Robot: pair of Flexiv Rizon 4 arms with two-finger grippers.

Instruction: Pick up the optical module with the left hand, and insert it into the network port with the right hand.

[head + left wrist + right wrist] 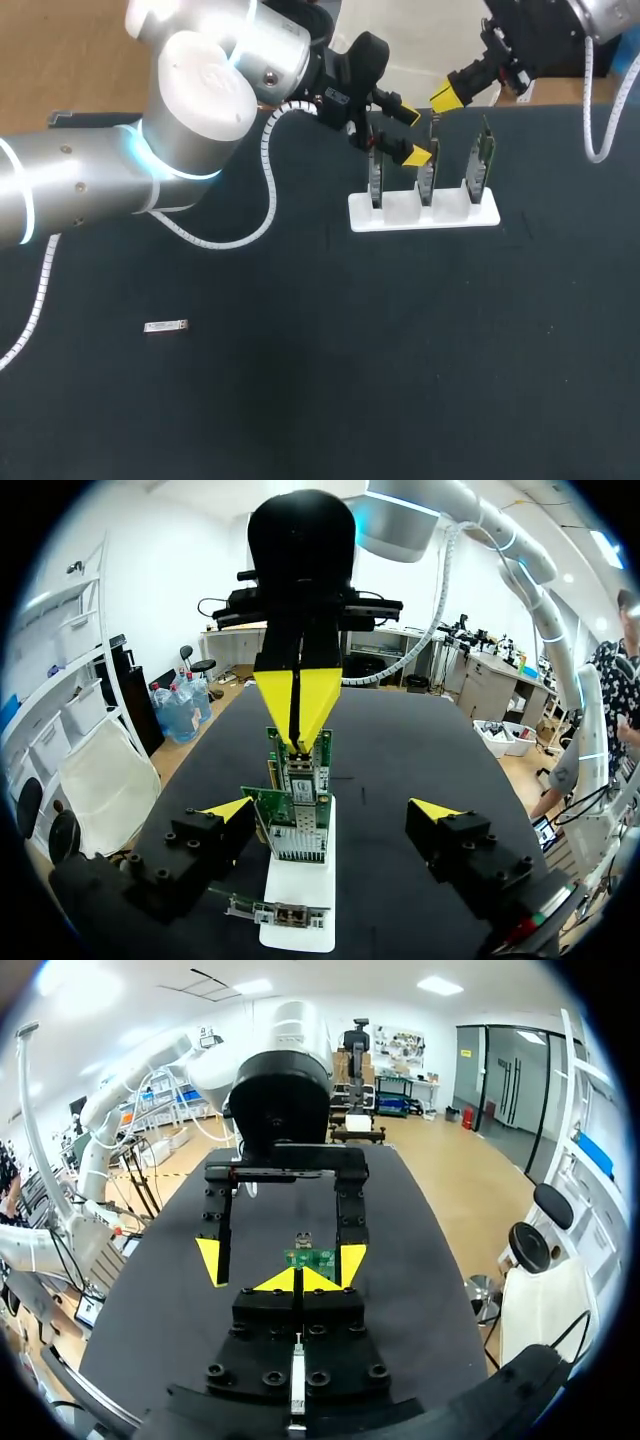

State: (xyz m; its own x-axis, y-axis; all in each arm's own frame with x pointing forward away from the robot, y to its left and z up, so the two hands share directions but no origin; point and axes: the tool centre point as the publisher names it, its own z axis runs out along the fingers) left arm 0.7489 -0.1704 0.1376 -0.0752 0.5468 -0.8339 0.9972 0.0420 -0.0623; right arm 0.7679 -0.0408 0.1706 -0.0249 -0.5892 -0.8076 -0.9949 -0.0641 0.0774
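Note:
The optical module (pixel 165 326), a small silver bar, lies flat on the dark table at the left, far from both grippers. Three green network cards (pixel 428 172) stand upright in a white stand (pixel 450 213) at the back. My left gripper (pixel 410 135) hangs open over the left end of the stand. In the left wrist view its fingers (pixel 228 810) straddle the nearest card (pixel 296 825) without touching it. My right gripper (pixel 447 97) is shut, tips together, just above the cards. In its own view the right gripper (pixel 300 1280) holds nothing that I can see.
The left arm's white cable (pixel 268 180) loops over the table to the left of the stand. Dark table surface (pixel 400 350) spreads in front.

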